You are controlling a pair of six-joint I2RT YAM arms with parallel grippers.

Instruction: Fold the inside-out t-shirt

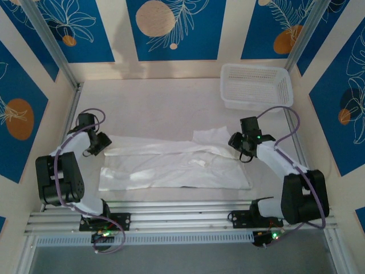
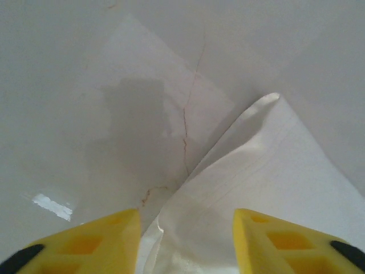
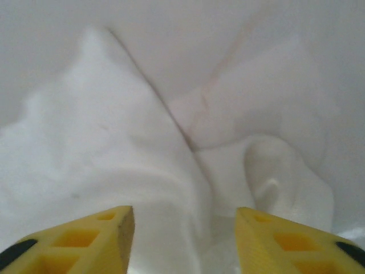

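The white t-shirt [image 1: 177,165] lies spread across the middle of the table, partly folded lengthwise, with one sleeve sticking out at the far right. My left gripper [image 1: 98,144] hangs at the shirt's far left corner, jaws wide apart; in the left wrist view a corner of the t-shirt [image 2: 262,188] lies between and beyond the yellow fingers [image 2: 102,242]. My right gripper [image 1: 244,149] is over the shirt's far right edge, also open; rumpled cloth of the t-shirt [image 3: 114,154] sits below its yellow fingers [image 3: 279,240]. Neither gripper holds cloth.
A white plastic mesh basket [image 1: 256,85] stands at the back right corner. The white table surface [image 1: 154,108] stretches behind the shirt. Blue patterned panels wall in the workspace. An aluminium rail [image 1: 182,220] runs along the near edge.
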